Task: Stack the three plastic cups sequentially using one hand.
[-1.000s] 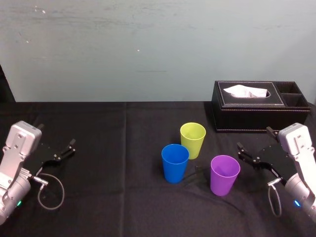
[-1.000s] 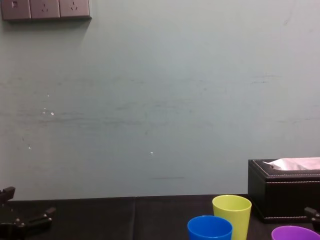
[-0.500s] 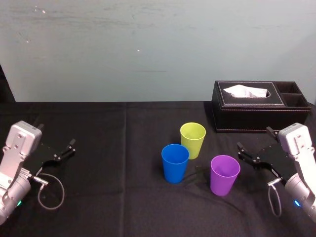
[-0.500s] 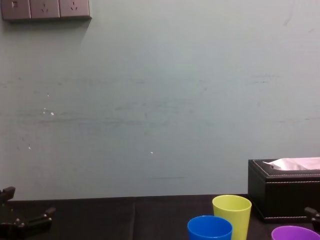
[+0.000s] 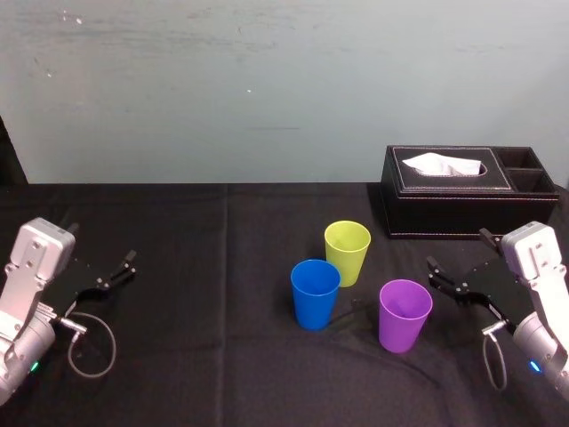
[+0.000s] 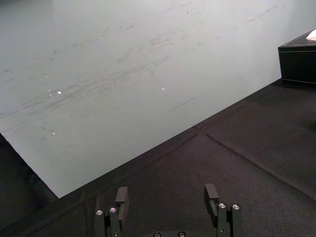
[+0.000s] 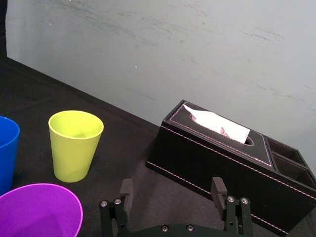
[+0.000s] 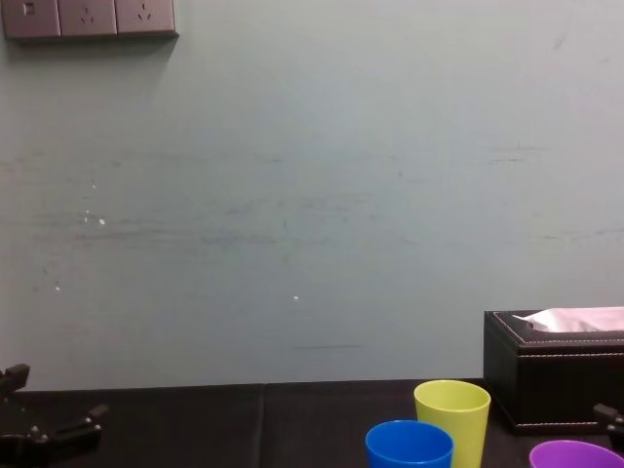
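— Has anything moved in the last second?

— No. Your right gripper (image 7: 172, 183) hovers low, near the right side of the purple tapered plastic cup (image 5: 404, 314). Its thin flat black fingers are spread apart and hold nothing, exactly as a second ago. Your left gripper (image 6: 166, 188) sits parked at the far left, fingers also apart.

— So where does that leave the stacking?

— Not begun, I'd judge. The blue plastic cup (image 5: 315, 294) and the yellow-green plastic cup (image 5: 347, 252) stand upright just beside each other mid-table. The purple one is slightly apart and closer to you, and none are nested.

— How will they handle?

— They're smooth, thin-walled and tapered, so probably light and easy to tip on the black cloth-covered table (image 5: 196, 294). The stitched black tissue box (image 5: 462, 209) stands behind them.
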You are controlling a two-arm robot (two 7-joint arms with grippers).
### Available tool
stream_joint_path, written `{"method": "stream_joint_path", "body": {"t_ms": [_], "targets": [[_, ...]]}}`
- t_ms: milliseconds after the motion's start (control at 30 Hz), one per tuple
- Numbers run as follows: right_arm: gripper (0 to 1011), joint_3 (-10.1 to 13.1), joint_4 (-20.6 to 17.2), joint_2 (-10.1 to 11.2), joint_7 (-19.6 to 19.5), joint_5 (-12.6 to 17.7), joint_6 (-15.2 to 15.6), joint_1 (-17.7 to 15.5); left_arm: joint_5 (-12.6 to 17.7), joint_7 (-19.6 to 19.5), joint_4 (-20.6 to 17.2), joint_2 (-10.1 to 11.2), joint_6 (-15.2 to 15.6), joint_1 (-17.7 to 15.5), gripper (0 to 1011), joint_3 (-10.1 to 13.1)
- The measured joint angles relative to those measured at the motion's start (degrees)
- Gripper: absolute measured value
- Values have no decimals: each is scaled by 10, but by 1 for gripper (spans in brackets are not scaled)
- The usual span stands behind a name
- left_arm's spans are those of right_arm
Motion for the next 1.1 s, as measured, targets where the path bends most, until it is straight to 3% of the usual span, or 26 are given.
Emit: {"method": "stream_joint_path", "body": {"t_ms": [433, 667, 933, 1100], "targets": [[1004, 13, -15, -4, -12, -16, 7, -10, 0, 0, 0, 0, 0, 0, 1000, 0], [1004, 37, -64, 8, -14, -9, 27, -44, 0, 0, 0, 0, 0, 0, 1000, 0], [1004, 83, -158, 38, -11, 34, 88, -120, 0, 0, 0, 0, 0, 0, 1000, 0], [1004, 128, -224, 58, -3, 85, 142, -185, 0, 0, 0, 0, 0, 0, 1000, 0]]}}
